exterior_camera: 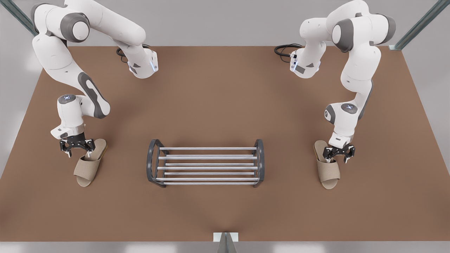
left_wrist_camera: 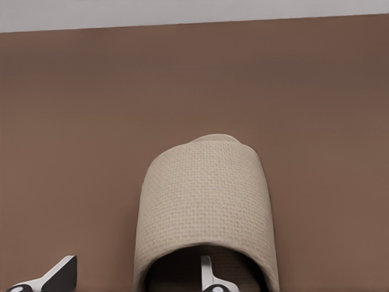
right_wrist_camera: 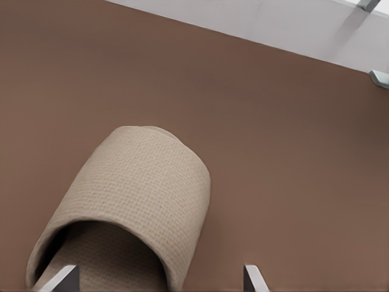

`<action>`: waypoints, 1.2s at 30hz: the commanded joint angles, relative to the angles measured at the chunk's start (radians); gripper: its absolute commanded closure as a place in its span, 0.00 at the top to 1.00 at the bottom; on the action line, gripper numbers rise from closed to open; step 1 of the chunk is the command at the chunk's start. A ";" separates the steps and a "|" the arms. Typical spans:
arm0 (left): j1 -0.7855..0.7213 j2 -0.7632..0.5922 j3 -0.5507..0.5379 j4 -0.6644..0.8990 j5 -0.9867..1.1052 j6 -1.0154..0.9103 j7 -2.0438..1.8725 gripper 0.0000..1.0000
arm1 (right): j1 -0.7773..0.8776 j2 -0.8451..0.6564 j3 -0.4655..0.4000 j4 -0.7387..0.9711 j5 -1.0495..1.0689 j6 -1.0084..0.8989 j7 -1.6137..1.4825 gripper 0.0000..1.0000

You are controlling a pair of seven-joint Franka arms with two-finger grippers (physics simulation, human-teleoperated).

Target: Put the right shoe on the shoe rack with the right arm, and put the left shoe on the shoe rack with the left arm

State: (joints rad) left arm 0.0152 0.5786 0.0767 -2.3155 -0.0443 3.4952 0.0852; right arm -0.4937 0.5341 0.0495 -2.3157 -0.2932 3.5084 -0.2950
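Observation:
The shoe rack [exterior_camera: 209,157], silver bars between dark arched ends, stands mid-table. The right shoe [exterior_camera: 86,170] [right_wrist_camera: 134,188], a beige slide slipper, lies on the front view's left, toe angled toward the table's near edge. My right gripper [exterior_camera: 78,151] [right_wrist_camera: 157,277] is open over its heel end, one finger inside the strap opening and the other outside. The left shoe [exterior_camera: 328,174] [left_wrist_camera: 206,201] lies on the front view's right. My left gripper [exterior_camera: 336,160] [left_wrist_camera: 134,277] is open there the same way, straddling the strap's side.
Both slippers lie flat on the brown table [exterior_camera: 225,105], each about a slipper length from the rack's ends. Black cables [exterior_camera: 285,49] sit near the arm bases at the back. A metal post [exterior_camera: 225,241] stands at the near edge. Frame pieces [right_wrist_camera: 380,76] lie beyond the table edge.

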 commanded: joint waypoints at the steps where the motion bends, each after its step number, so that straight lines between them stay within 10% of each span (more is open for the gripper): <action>1: 0.000 0.000 0.000 0.001 0.000 -0.001 0.016 0.96 | -0.003 0.004 0.000 0.007 -0.003 0.000 -0.023 1.00; 8: 0.002 -0.006 0.000 0.001 -0.006 -0.001 0.018 0.51 | -0.011 0.052 0.001 0.044 -0.003 0.000 -0.023 1.00; 15: -0.018 -0.011 -0.001 -0.002 -0.062 0.001 0.016 0.30 | 0.000 0.066 0.001 0.058 -0.001 0.000 -0.023 1.00; 32: -0.089 -0.183 -0.011 0.039 -0.224 -0.241 -0.007 0.21 | -0.003 0.101 0.001 0.088 0.005 0.000 -0.021 1.00; 36: -0.115 -0.246 -0.003 0.120 -0.233 -0.453 -0.033 0.21 | -0.003 0.102 0.001 0.088 0.005 0.000 -0.007 0.71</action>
State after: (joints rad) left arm -0.0962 0.3386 0.0728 -2.2035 -0.2654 3.2278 0.0911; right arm -0.4969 0.6366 0.0506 -2.2276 -0.2893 3.5087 -0.3096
